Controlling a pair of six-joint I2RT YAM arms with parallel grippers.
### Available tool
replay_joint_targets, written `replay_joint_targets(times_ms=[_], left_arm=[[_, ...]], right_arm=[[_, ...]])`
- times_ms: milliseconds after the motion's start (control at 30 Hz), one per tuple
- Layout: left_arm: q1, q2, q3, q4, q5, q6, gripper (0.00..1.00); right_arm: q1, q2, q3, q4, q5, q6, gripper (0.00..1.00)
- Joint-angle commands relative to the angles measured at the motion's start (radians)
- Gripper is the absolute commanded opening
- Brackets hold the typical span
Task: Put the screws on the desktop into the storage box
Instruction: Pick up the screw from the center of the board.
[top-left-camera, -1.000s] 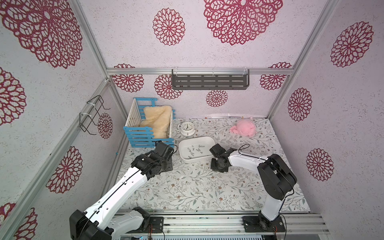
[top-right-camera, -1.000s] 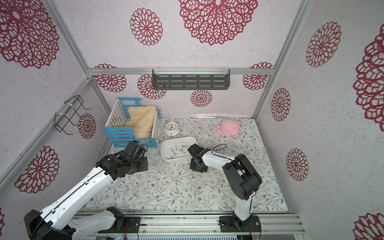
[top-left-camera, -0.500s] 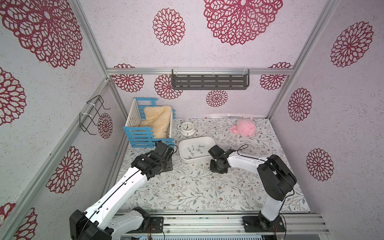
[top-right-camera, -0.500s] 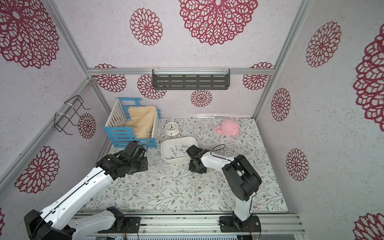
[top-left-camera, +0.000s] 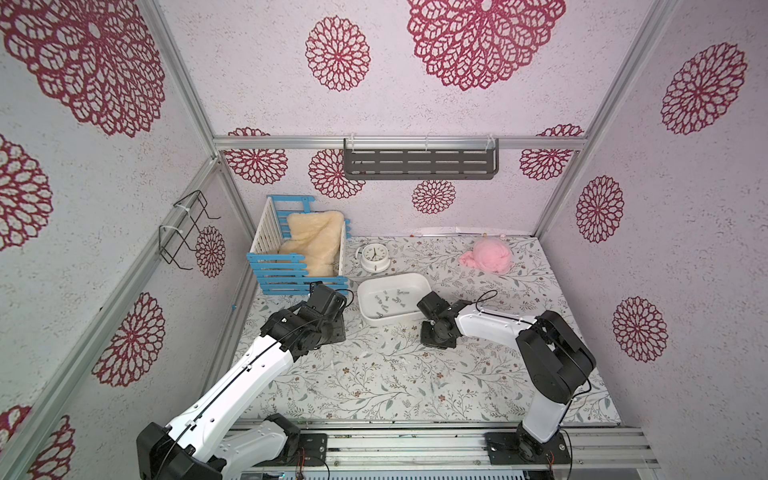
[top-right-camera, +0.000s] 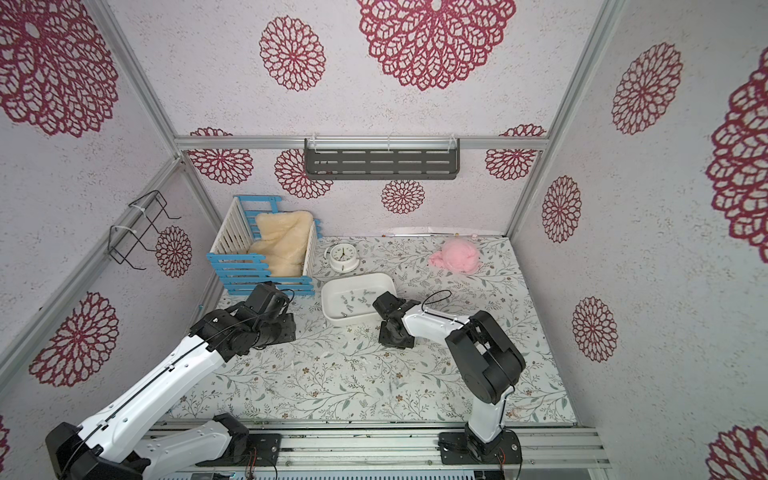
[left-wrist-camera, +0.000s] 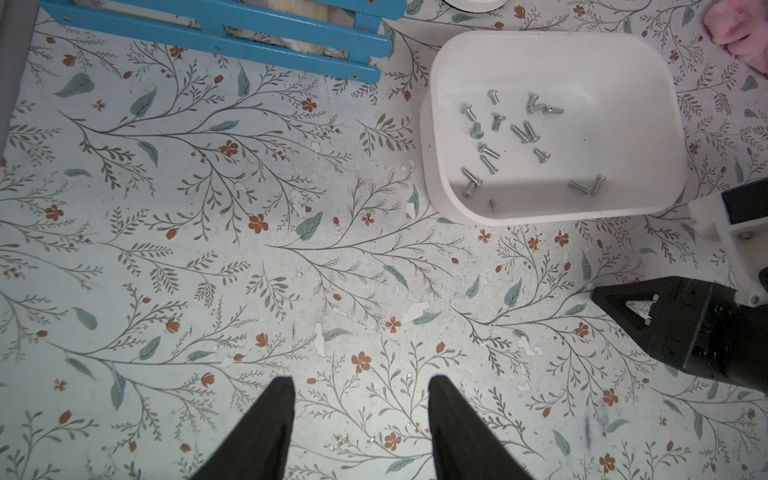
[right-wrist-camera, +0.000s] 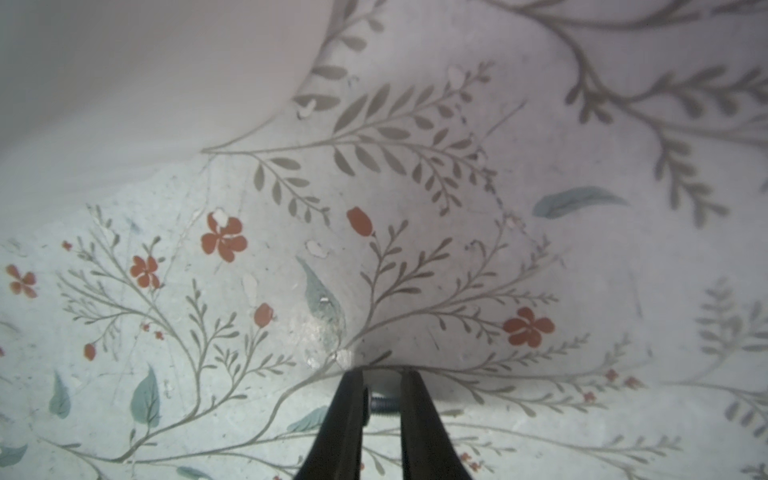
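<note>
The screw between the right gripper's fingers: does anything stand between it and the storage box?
No separate thing. The screw sits in the right gripper, down at the desktop, beside the storage box; only the box's own wall lies between, so it probably must be lifted over the rim.

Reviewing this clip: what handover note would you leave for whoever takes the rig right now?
Left gripper: open, empty, above the desktop.
Right gripper: down at the desktop beside the storage box, jaws closed on one screw lying crosswise between them.
Done: well over a dozen screws lie in the box.
Left: lift that screw and drop it in the box. No other loose screw shows in the left wrist view; the top views are too coarse to rule out more.
</note>
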Motion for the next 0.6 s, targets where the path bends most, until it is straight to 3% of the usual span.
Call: replay_joint_targets(times_ms=[0, 567], left_arm=[[0.004, -0.013, -0.011, 0.013, 0.003, -0.006, 0.57], [0.003, -0.01, -0.008, 0.013, -0.001, -0.004, 0.57]], right_arm=[[0.012, 0.02, -0.04, -0.07, -0.017, -0.004, 0.16], [0.026, -0.037, 0.063, -0.156, 0.014, -0.003, 0.13]])
